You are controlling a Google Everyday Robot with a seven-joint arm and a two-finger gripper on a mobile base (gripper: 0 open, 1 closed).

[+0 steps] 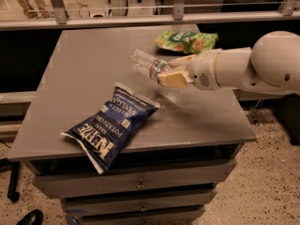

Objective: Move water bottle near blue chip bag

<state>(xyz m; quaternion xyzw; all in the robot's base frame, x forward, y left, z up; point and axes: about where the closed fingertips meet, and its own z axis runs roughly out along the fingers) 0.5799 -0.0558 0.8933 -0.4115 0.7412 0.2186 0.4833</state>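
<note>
Camera view: the only view, looking down across the table [84, 74] from its front.
Gripper: gripper [169, 71] reaches in from the right, over the table's right-centre, at the end of the white arm [243, 67].
Claw state: narrow, its tan fingers [174, 78] closed on the bottle, one above and one below.
Bottle: bottle [143, 61] sticks out of the claw toward the upper left, tipped nearly flat. It seems to be carried just above the table, though contact with the surface cannot be ruled out.
Long axis: runs from the clear end at upper left down to the held end at lower right, where the label band sits at the fingers.
Blue bag: blue bag [112, 125] lies flat near the front edge, with one corner hanging over it.
Key relation: the bag lies below and left of the claw, toward the camera, with bare table between them. The move is likely a short carry that way, then a set-down beside the bag's near corner.
Green bag: green bag [186, 40] lies behind the claw near the back edge, away from the path.
In the way: nothing shows between bottle and bag.
Risk: a bottle set down on its side may roll.
Below: drawers [140, 184] under the top.
</note>
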